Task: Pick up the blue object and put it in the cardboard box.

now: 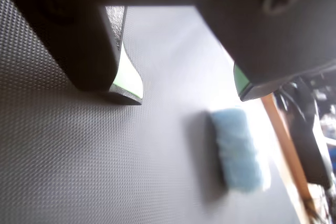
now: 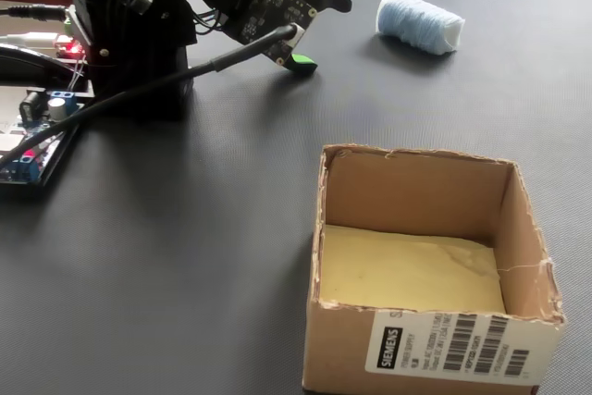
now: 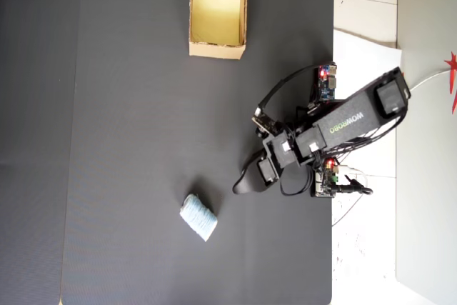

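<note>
The blue object (image 1: 236, 148) is a pale, fuzzy oblong lump lying on the dark mat, just ahead of my jaws and a little right in the wrist view. My gripper (image 1: 186, 93) is open, its green-padded fingers spread wide with only bare mat between them. Seen from overhead, the gripper (image 3: 246, 178) hovers to the upper right of the blue object (image 3: 198, 217), apart from it. The cardboard box (image 3: 217, 51) stands open and empty at the mat's top edge. In the fixed view the box (image 2: 435, 353) is in front, with the blue object (image 2: 419, 22) far behind and the gripper (image 2: 319, 34) to its left.
The arm's base, with circuit boards (image 3: 326, 85) and cables (image 2: 139, 90), sits at the mat's right edge in the overhead view. White floor (image 3: 364, 262) lies beyond that edge. A wooden strip (image 1: 286, 145) runs along the right of the wrist view.
</note>
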Tool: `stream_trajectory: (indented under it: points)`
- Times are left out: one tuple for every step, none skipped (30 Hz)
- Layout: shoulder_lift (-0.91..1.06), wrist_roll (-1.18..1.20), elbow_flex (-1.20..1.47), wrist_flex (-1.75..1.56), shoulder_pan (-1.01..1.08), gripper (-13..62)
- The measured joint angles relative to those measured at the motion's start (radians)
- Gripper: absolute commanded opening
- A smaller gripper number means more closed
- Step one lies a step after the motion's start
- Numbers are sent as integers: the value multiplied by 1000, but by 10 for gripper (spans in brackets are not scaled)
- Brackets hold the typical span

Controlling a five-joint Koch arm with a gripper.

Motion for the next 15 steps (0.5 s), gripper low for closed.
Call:
stream_trajectory:
  points:
    - [0,8,-5,0,-17,330]
    - [0,12,-14,-2,-28,330]
    - [0,14,-17,-2,-37,330]
    - [0,15,-23,0,-38,330]
    - [0,17,-38,25,-38,330]
    - [0,17,-41,29,-40,330]
    - [0,17,-63,49,-40,330]
    - [0,18,-120,104,-40,330]
    - [0,18,-133,110,-40,330]
    - [-5,18,-222,160,-40,330]
    - [-26,18,-281,173,-40,330]
    - [-51,18,-321,187,-40,331]
    - [-87,18,-364,202,-40,333]
    - [-153,18,-426,209,-40,333]
    - [-153,18,-426,209,-40,332]
